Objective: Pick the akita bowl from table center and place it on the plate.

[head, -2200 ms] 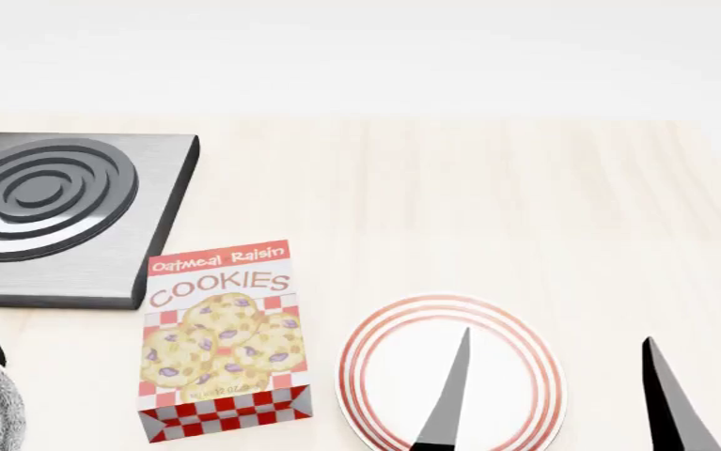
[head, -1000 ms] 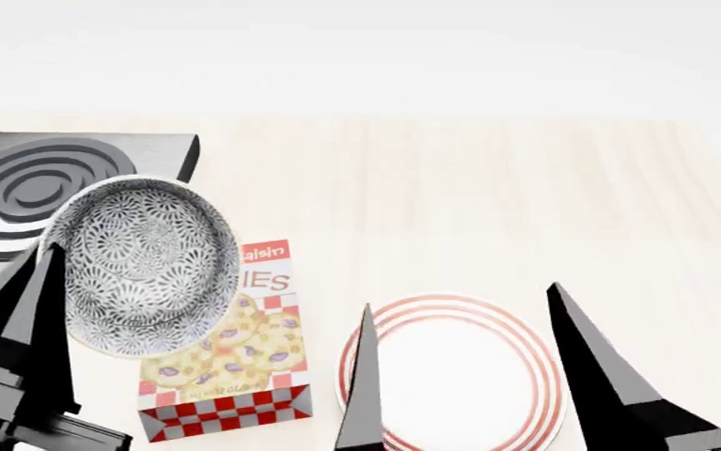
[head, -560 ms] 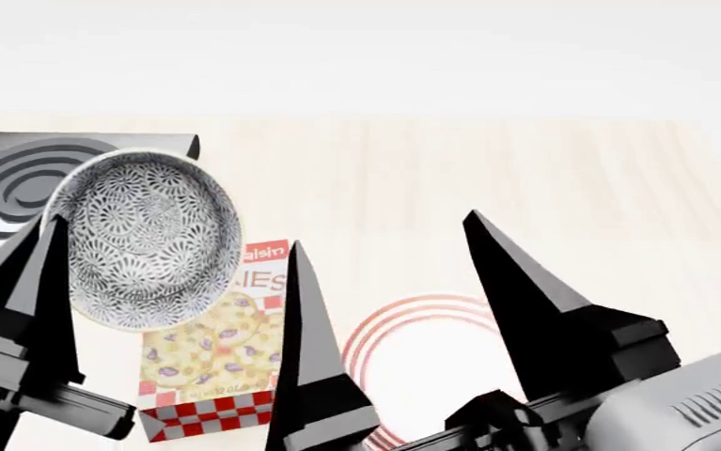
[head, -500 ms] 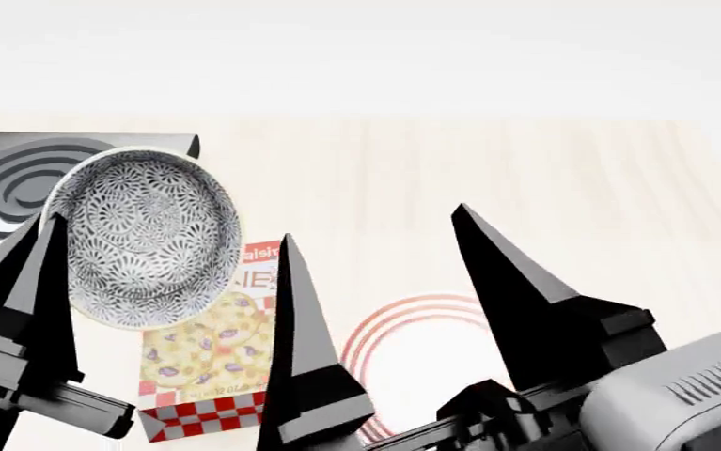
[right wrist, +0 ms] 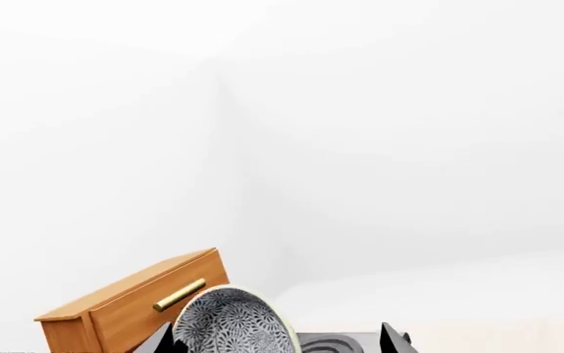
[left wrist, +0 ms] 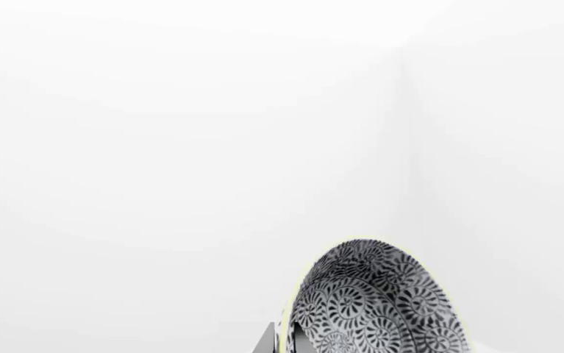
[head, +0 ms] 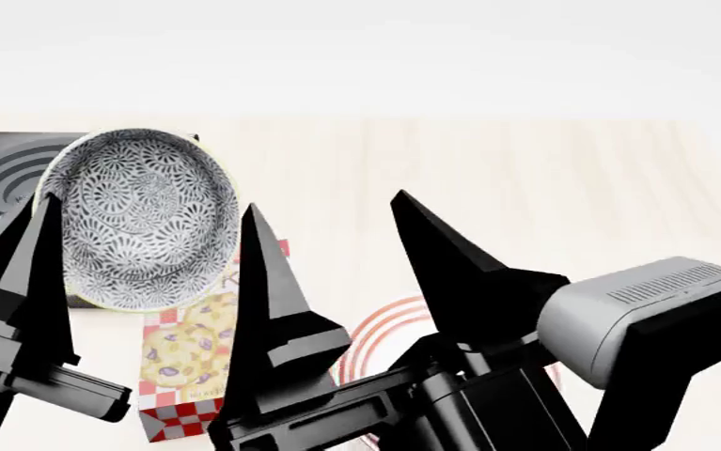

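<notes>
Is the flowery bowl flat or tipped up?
Tipped up. The bowl stands on edge in the left tool, its patterned inside facing the head camera. It looks empty.

Your left gripper (head: pixel 22 246) was raised up at the left side, its two black fingers (head: pixel 44 282) close together and pinching the rim of the akita bowl (head: pixel 141 218). Your right gripper (head: pixel 335 246) was lifted high in the middle, fingers pointing up and spread wide apart, holding nothing.
</notes>
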Controlling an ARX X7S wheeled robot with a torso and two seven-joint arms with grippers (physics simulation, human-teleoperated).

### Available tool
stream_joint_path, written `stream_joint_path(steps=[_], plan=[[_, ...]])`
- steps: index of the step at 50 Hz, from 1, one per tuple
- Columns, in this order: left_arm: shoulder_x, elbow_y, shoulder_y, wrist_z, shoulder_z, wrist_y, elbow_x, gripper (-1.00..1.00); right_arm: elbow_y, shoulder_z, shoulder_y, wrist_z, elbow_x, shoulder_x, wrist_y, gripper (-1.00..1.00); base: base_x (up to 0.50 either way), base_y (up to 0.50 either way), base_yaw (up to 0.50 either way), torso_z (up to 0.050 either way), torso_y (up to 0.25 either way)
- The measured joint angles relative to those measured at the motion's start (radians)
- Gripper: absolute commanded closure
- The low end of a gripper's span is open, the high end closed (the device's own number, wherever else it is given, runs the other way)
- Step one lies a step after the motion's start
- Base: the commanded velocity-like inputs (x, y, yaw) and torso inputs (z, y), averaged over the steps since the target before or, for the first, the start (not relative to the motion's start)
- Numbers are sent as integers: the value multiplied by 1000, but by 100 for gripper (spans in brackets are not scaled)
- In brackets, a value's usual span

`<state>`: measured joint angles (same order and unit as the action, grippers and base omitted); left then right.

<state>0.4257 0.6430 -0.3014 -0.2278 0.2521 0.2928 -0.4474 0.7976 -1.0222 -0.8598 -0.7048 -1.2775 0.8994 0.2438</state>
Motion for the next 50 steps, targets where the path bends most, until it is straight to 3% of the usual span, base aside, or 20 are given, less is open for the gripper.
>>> stream_joint_path(steps=[50], plan=[[25,50,-53,-14,0,41,-51,100,-263,-44,-101,199,-192,-189,-81,-100,0,0,0,0,0]])
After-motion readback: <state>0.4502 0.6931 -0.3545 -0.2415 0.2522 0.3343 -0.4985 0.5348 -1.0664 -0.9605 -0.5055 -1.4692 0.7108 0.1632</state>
